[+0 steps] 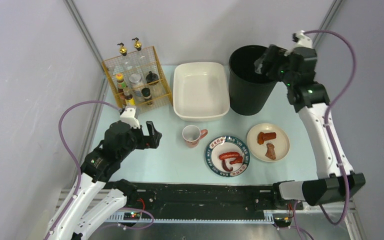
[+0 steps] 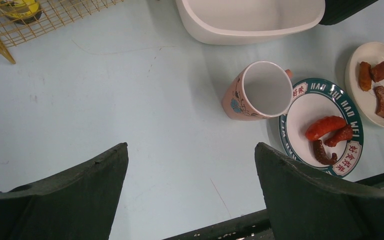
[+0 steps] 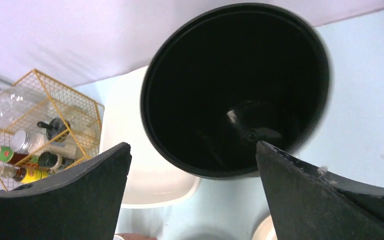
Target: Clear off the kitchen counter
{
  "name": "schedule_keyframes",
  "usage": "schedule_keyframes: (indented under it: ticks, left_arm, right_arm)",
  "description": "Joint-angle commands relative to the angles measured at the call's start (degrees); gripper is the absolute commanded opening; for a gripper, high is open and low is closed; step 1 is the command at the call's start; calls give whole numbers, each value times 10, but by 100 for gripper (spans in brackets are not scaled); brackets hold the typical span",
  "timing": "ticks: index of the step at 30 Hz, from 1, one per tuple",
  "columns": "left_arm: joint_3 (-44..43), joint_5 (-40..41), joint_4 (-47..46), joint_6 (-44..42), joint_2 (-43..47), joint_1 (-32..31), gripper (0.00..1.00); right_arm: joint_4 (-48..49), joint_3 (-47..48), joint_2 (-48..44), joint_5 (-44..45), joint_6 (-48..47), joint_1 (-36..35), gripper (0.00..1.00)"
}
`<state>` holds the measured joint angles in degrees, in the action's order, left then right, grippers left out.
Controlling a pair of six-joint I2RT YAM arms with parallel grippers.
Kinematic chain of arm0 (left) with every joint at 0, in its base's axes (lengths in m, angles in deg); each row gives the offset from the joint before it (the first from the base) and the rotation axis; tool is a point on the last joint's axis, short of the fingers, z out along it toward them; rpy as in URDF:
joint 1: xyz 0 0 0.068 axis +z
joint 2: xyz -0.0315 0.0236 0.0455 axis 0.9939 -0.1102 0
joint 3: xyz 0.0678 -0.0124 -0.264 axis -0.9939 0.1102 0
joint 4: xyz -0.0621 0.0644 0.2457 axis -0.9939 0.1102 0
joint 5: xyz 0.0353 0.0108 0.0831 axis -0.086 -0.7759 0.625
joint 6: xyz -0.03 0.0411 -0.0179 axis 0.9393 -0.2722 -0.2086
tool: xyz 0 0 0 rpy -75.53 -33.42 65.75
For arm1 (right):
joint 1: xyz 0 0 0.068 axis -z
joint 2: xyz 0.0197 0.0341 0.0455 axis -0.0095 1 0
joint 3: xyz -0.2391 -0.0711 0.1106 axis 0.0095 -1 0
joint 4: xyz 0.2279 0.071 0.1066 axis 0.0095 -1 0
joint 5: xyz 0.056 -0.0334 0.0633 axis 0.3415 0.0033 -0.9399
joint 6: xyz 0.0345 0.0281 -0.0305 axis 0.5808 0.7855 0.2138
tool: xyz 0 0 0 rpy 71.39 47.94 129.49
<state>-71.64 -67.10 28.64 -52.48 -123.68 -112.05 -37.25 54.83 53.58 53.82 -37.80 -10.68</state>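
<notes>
The pale mint surface [image 1: 172,162] fills the top view's middle. At 1 o'clock stands a black bin [image 1: 247,95], the right jaws spread wide and empty over its mouth. A white basin [image 1: 201,90] sits at 12, a wire rack [image 1: 137,75] at 10. Near centre: a green-rimmed plate [image 1: 211,150], a cream plate [image 1: 281,145], a pink mug [image 1: 192,135]. At 8, the left jaws gape, empty.

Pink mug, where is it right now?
In the top view, the pink mug sits on the kitchen counter, just in front of the white basin and left of the green-rimmed plate.
</notes>
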Motion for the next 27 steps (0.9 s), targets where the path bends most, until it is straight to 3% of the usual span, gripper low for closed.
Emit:
schedule_keyframes:
  ticks: [1, 10, 19, 24, 27]
  left_arm:
    - [-1, 0, -5, 0, 5, -2, 99]
    - [-1, -3, -5, -1, 8, -2, 98]
    - [0, -2, -5, -1, 13, -2, 98]
    - [0, -3, -5, -2, 14, -2, 98]
    - [1, -5, -4, -2, 13, -2, 98]
  right_arm:
    - [-42, -40, -59, -44, 57, 47, 99]
    - [-157, -114, -102, 126, 92, 93, 100]
    - [-148, -255, -137, 75, 125, 198, 95]
    - [-129, -315, -156, 11, 130, 185, 91]
    - [-109, -338, -177, -6, 129, 142, 89]
